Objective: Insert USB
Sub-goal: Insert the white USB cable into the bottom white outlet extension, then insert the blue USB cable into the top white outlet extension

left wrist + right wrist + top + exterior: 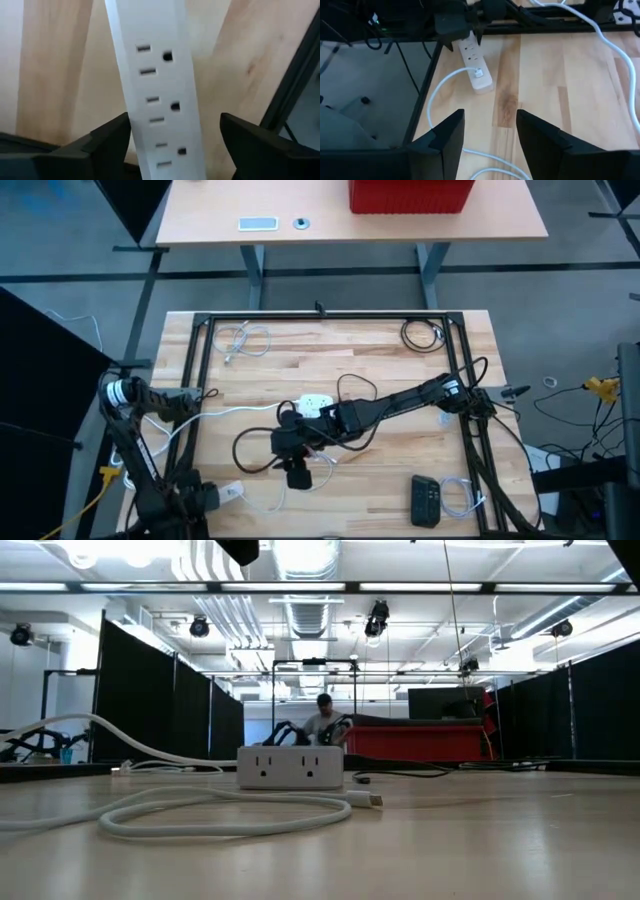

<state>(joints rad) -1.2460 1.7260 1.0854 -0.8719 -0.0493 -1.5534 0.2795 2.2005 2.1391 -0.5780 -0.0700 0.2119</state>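
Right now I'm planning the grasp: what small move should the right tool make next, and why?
Probably lower the right tool onto the white cable below it: it is open and empty, while the left tool, open, brackets the power strip.

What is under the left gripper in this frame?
A white power strip lies on the wooden table between the open left gripper fingers. Its near end is out of sight.

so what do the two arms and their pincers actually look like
Both arms are dark, jointed and matte black. The left arm has a white band near one joint and a yellow cord connector beside it. The right arm carries black cables along its links. The right pincer has two flat, angular black fingers; the left pincer looks the same.
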